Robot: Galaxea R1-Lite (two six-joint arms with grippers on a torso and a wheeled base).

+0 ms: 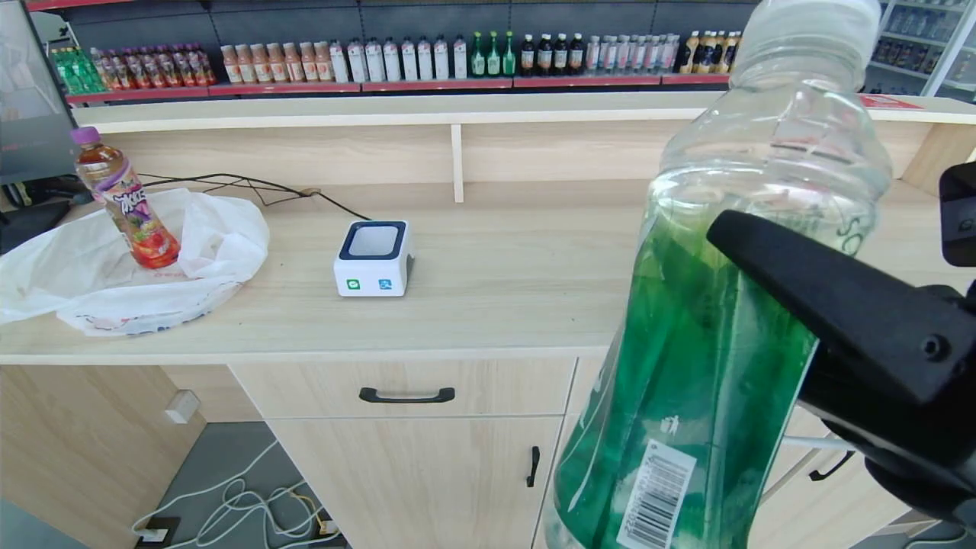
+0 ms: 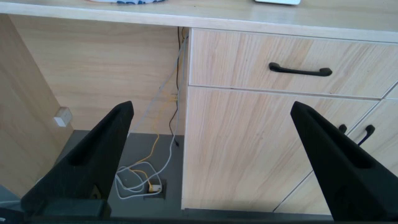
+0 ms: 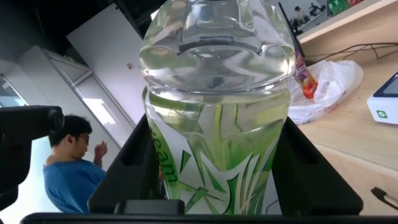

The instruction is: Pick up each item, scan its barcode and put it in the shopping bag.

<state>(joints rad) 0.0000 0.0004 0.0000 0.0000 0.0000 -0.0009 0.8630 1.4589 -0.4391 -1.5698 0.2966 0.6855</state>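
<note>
- The green-labelled bottle [image 1: 709,343] is held clamped between the right jaws, raised clear of the table [image 1: 496,305] at its right front and close to the head camera; its clear upper part and cap end are turned upward.
- Its barcode [image 1: 656,496] is seen low on the label, turned toward the head camera rather than toward the scanner [image 1: 374,258], so the scan is judged not yet done for this item.
- The picking up of this bottle is judged done; the presenting of the barcode to the scanner and the placing in the shopping bag [image 1: 213,252] are left.
- A tea bottle [image 1: 126,200] with a purple cap is stood, slightly tilted, at the spread white shopping bag on the far left of the table; whether it is inside the bag or only on top of it cannot be told. It is judged to be an item already dealt with.
- The left jaws are held wide apart and empty, low in front of the cupboard front below the table top.
- The scanner is placed between the held bottle and the bag, well apart from both.
- A black cable [image 1: 252,184] is laid behind the scanner and bag, off the likely path.
- The standing tea bottle is judged the main obstacle: it could be knocked over when the second bottle is set in.
</note>
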